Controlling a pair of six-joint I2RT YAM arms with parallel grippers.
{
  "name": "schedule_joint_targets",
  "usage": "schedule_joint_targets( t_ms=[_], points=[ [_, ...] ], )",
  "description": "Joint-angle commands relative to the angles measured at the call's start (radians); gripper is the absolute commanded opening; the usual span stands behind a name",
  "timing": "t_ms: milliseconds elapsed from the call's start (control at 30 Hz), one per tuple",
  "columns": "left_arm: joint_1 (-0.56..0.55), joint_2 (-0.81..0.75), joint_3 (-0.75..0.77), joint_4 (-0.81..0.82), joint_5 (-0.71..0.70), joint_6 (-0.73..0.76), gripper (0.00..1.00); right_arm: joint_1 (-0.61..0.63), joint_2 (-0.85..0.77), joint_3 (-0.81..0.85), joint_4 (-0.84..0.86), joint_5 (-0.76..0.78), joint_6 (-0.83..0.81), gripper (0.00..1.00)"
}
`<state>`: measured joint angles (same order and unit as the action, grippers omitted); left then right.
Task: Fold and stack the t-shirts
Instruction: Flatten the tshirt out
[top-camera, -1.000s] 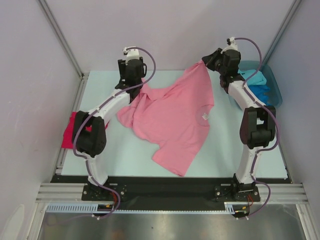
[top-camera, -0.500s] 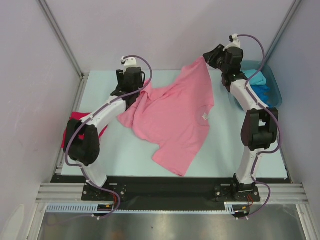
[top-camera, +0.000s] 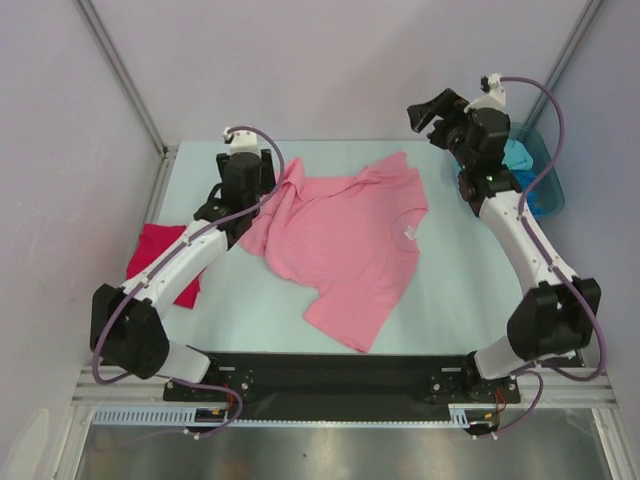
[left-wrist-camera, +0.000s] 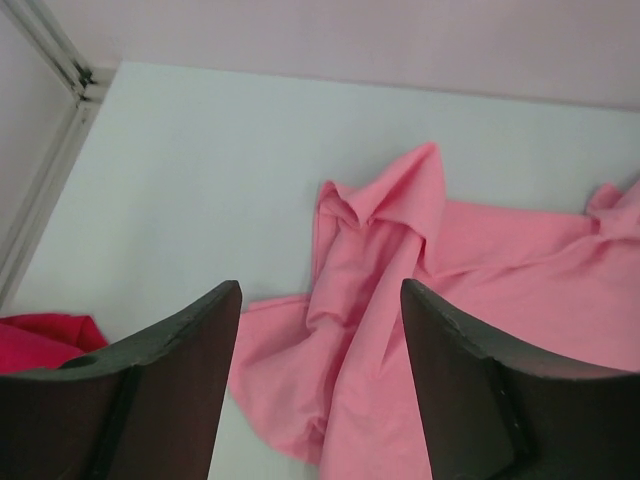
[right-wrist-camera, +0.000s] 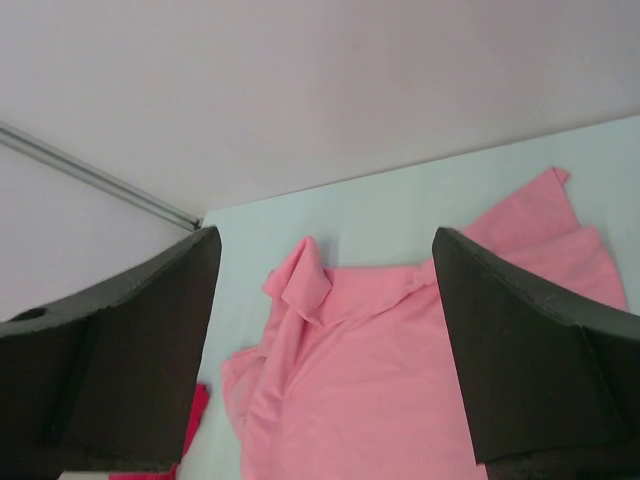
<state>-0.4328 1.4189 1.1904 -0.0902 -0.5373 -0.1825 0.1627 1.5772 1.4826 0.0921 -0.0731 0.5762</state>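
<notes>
The pink shirt (top-camera: 340, 240) lies crumpled on the table (top-camera: 460, 290), its long axis running from far left to near right. White tag (top-camera: 408, 233): unreadable. Left gripper (left-wrist-camera: 320, 295) and right gripper (right-wrist-camera: 325, 245): jaws wide, holding nothing.

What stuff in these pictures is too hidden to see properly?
- Top view: the red t-shirt lies partly under the left arm.
- Top view: the right arm covers much of the teal tub, so the turquoise shirt inside shows only in part.
- Top view: the neck tag on the pink t-shirt is too small to read.
- Left wrist view: the red t-shirt is cut off by the picture's left edge.
</notes>
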Motion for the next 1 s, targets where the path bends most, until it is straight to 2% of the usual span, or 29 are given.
schedule_joint_targets(
  t_ms=[0,100,233,367,633,867,967],
  points=[
    [0.028,0.035,-0.070,-0.037,0.053,-0.012,0.70,0.031,-0.156,-0.155,-0.069,0.103,0.013,0.90],
    [0.045,0.092,-0.072,-0.104,0.053,-0.092,0.68,0.044,-0.255,-0.295,-0.087,0.131,0.079,0.90],
    [0.037,0.132,-0.043,-0.247,0.118,-0.228,0.66,0.069,-0.420,-0.586,-0.134,0.196,0.197,0.91],
    [0.006,0.104,-0.067,-0.258,0.129,-0.258,0.66,0.084,-0.508,-0.721,-0.127,0.150,0.249,0.91],
    [0.012,0.127,-0.040,-0.309,0.089,-0.166,0.68,0.224,-0.585,-0.907,-0.157,0.095,0.356,0.91],
    [0.014,0.134,-0.048,-0.325,0.117,-0.175,0.68,0.400,-0.608,-0.975,-0.227,0.167,0.416,0.91],
    [0.012,0.124,-0.040,-0.325,0.123,-0.175,0.68,0.438,-0.620,-0.986,-0.274,0.182,0.447,0.92]
  ],
)
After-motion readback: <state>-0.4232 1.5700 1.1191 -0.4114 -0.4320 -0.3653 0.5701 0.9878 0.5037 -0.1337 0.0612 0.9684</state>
